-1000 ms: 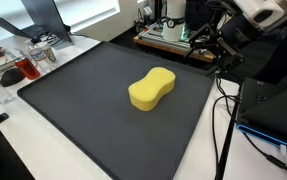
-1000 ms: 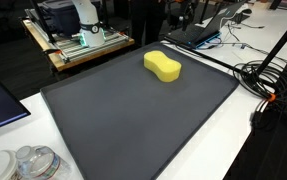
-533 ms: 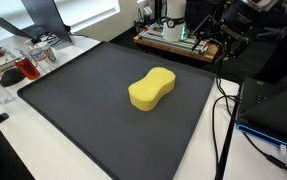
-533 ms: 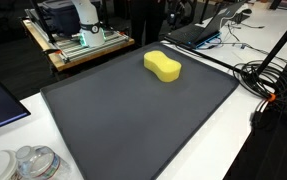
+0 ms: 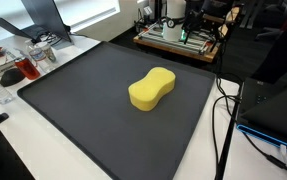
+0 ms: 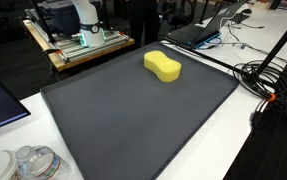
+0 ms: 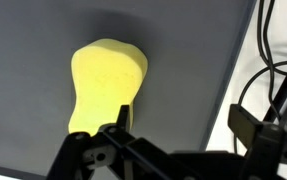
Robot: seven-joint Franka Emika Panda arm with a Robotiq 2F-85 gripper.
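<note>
Since the earlier frame, the arm has swung farther back in the far right corner in an exterior view; the sponge (image 5: 152, 89) is unmoved. End effector (image 7: 181, 122) jaws stand wide, holding nothing, hanging off to the far right of the sponge. Black mat (image 5: 73, 100) covers the white desk (image 5: 28, 150); cables (image 5: 221, 120) lie right. Sponge lies flat mid-mat, long axis near-left to far-right.

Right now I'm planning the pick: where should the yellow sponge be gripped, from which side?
Probably at its narrow waist, from above, jaws across the width: the yellow sponge lies flat on the black mat, and its pinched middle is slimmest.
</note>
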